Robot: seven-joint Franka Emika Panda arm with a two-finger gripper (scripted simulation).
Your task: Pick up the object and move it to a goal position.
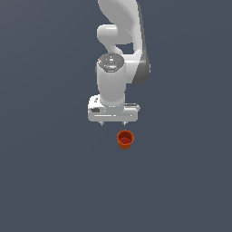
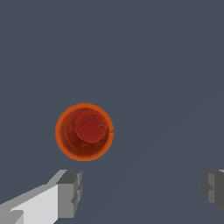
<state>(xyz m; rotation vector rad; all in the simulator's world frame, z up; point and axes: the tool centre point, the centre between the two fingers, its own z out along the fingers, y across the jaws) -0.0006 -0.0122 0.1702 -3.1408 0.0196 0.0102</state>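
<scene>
The object is a small orange-red cup (image 1: 125, 139) standing upright on the dark grey floor, its mouth facing up. In the wrist view the cup (image 2: 84, 131) shows from above as a round orange rim with a red inside. My white gripper (image 1: 113, 123) hangs above the floor, just behind the cup and slightly toward the exterior view's left. Its two short fingers are spread wide apart, open, with nothing between them. In the wrist view the gripper (image 2: 140, 190) has grey fingertips (image 2: 70, 192) near the frame's edge, and the cup lies outside the gap.
The white arm (image 1: 120, 50) rises behind the gripper toward the top of the exterior view. A plain dark grey surface (image 1: 181, 181) surrounds the cup on all sides.
</scene>
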